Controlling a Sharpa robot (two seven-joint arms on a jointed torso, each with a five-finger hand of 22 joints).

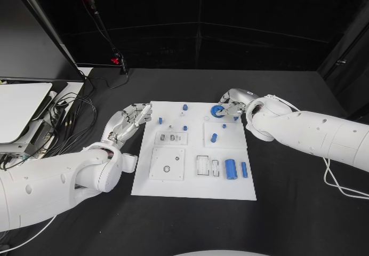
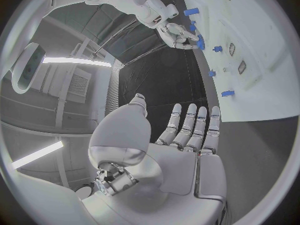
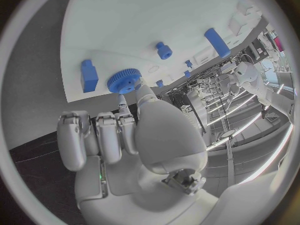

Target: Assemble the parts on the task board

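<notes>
Task board (image 1: 196,184), a white plate, lies mid-worktop (image 1: 292,213) with small blue parts on it. Right robot hand (image 1: 233,106) pinches a blue gear (image 1: 217,111) at the board's far edge; left robot hand (image 1: 129,120) hovers beside the board, fingers spread, holding nothing.

From above, the right hand (image 1: 233,104) covers part of the blue gear (image 1: 217,111), so whether its fingertips actually pinch it cannot be told. The small blue pegs (image 1: 185,128) on the task board (image 1: 192,184) are clear enough in the right wrist view to tell some of their shapes. In the left wrist view the board runs off the circle's rim.
</notes>
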